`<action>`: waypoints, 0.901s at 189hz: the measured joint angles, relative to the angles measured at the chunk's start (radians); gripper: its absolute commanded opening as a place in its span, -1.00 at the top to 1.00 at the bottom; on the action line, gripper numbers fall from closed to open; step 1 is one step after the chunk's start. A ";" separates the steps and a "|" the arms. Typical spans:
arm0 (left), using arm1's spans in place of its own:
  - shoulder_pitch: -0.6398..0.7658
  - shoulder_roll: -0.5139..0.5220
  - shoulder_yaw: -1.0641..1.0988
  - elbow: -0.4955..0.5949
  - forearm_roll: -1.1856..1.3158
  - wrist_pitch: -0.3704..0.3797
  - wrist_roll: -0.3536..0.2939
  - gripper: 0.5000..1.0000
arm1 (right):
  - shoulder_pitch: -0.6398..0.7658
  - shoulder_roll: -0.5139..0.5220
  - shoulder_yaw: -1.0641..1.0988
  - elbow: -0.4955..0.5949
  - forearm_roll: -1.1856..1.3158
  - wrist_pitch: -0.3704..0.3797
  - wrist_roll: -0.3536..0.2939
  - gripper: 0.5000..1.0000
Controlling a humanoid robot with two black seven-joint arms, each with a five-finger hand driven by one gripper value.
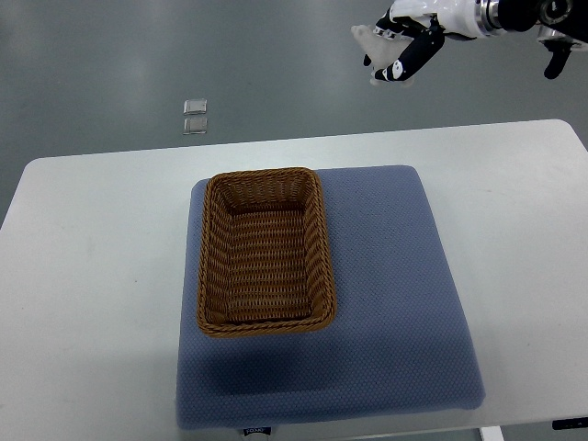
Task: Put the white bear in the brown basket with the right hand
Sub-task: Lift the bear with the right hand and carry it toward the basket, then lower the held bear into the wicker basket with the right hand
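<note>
A small white bear point(370, 39) — pale, soft-looking, its shape mostly hidden — is seen gripped in the right robot hand point(397, 48), whose dark-tipped fingers are curled around it. The robot hand is held high beyond the far edge of the desk point(92, 257), the arm entering from the upper right. The brown basket point(265, 251) — woven, rectangular, nothing inside — is set on a blue mat point(386, 294), well apart from the bear.

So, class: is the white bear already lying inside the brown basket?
No. The brown basket holds nothing, and the right hand grips a whitish object, presumably the white bear, beyond the table's far edge.
</note>
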 measured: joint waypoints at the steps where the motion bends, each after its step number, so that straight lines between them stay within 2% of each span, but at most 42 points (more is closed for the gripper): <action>1: 0.000 0.000 0.000 0.000 0.000 0.000 0.000 -1.00 | 0.000 0.001 0.000 0.000 0.000 -0.001 0.000 1.00; 33: 0.000 0.000 0.000 0.004 0.000 0.000 0.000 -1.00 | 0.003 0.083 -0.001 0.004 0.050 -0.045 0.006 1.00; 57: 0.000 0.000 0.000 0.004 0.000 0.000 0.000 -1.00 | -0.005 0.204 -0.004 -0.010 0.109 -0.109 0.011 1.00; 111: 0.000 0.000 0.000 0.007 0.000 0.001 0.000 -1.00 | -0.098 0.468 -0.071 -0.141 0.105 -0.189 0.011 1.00; 144: 0.000 0.000 -0.003 0.009 -0.002 0.001 0.000 -1.00 | -0.177 0.545 -0.074 -0.180 0.060 -0.195 0.011 1.00; 170: 0.000 0.000 -0.003 0.009 -0.002 0.001 0.000 -1.00 | -0.223 0.564 -0.076 -0.203 0.051 -0.202 0.011 1.00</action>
